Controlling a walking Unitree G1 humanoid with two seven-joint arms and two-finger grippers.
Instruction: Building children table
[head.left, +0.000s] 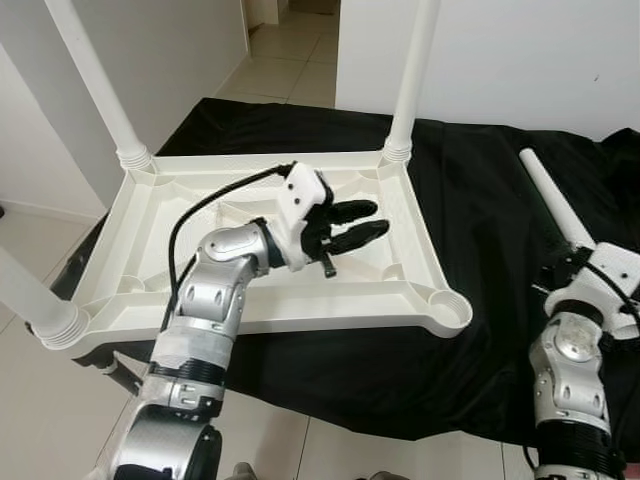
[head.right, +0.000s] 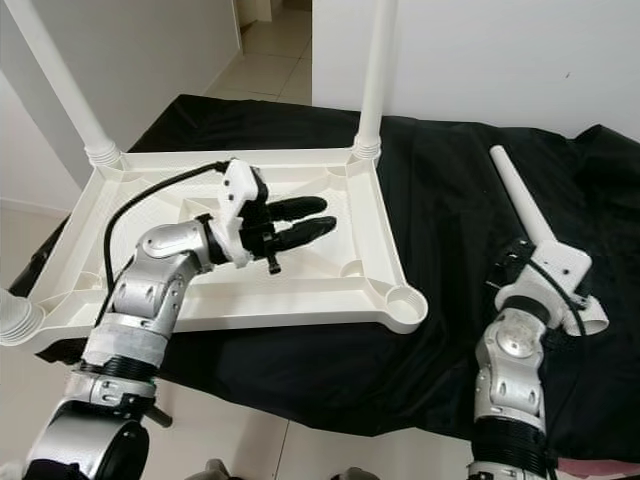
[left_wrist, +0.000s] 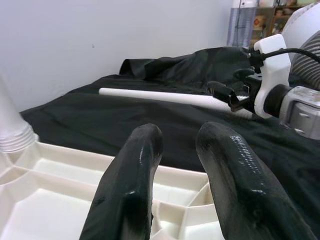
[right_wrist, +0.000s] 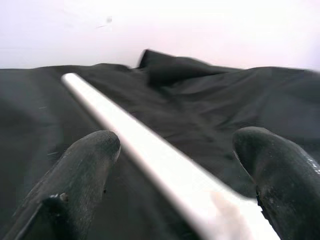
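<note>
A white plastic table top (head.left: 330, 300) lies upside down on a black cloth. Three white legs stand in its corners: far left (head.left: 95, 85), far right (head.left: 410, 80), near left (head.left: 30, 300). The near right socket (head.left: 447, 308) holds nothing. A loose white leg (head.left: 553, 205) lies on the cloth to the right. My right gripper (head.left: 558, 270) is open at its thick near end, one finger on each side of the leg (right_wrist: 125, 125) with gaps. My left gripper (head.left: 362, 222) hovers over the table top's underside, open, with nothing between its fingers (left_wrist: 130, 190).
The black cloth (head.left: 480, 200) covers a low platform whose front edge runs just before my arms. White walls stand behind, with a tiled doorway (head.left: 290, 60) at the far left. Tiled floor (head.left: 40, 240) lies left of the platform.
</note>
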